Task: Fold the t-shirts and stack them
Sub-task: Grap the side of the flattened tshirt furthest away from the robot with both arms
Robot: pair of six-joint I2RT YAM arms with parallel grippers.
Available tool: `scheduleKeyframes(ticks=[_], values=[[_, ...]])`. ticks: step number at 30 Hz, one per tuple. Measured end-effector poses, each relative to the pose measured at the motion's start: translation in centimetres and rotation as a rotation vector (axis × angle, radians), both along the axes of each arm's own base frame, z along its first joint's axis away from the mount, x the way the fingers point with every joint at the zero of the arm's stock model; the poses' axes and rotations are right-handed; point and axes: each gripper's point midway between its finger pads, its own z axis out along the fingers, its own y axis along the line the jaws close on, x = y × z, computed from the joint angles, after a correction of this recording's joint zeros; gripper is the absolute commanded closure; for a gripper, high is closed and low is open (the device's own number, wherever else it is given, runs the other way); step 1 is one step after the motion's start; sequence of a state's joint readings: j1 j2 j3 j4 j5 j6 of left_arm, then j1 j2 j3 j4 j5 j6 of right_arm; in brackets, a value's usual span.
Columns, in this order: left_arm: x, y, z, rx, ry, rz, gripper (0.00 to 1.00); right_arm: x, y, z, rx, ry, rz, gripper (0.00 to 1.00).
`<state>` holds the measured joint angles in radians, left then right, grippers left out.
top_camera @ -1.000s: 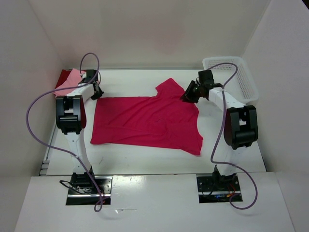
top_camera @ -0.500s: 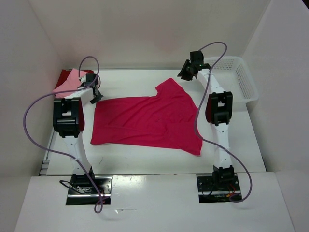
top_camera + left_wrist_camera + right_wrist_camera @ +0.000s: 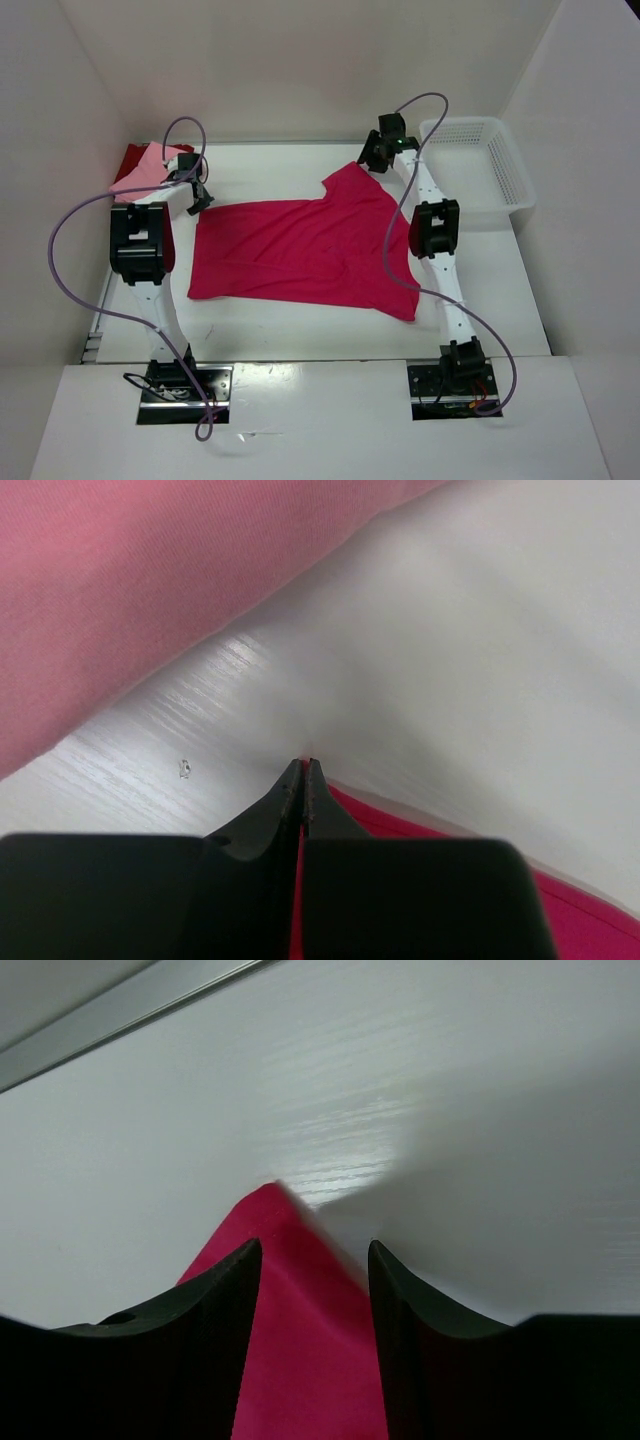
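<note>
Overhead: magenta shirt [image 3: 300,250] lies spread flat mid-frame on the worktop [image 3: 300,335], laid out for folding. Pink shirt [image 3: 135,178] is parked upper left.
Left wrist: left end effector [image 3: 305,772] is pinched shut on the magenta shirt's corner.
Right wrist: right end effector [image 3: 315,1260] gapes astride the sleeve tip without gripping, likely lining up a pinch.
</note>
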<state>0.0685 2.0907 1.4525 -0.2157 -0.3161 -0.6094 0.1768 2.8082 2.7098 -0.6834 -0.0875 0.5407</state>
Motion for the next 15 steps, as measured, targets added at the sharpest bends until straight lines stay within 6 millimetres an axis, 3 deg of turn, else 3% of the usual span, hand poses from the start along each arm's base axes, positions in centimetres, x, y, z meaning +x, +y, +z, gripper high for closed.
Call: scheduleKeyframes(ticks=[5, 12, 15], values=[[0.0, 0.0, 0.1, 0.0, -0.002, 0.0, 1.0, -0.1, 2.4, 0.0, 0.056, -0.009, 0.045, 0.47], [-0.4, -0.1, 1.3, -0.001, -0.025, -0.002, 1.0, 0.1, 4.1, -0.8, 0.141, -0.003, 0.055, 0.94], [-0.7, -0.1, 1.3, -0.001, -0.026, -0.002, 1.0, 0.4, 4.4, -0.7, 0.168, -0.006, 0.042, 1.0]])
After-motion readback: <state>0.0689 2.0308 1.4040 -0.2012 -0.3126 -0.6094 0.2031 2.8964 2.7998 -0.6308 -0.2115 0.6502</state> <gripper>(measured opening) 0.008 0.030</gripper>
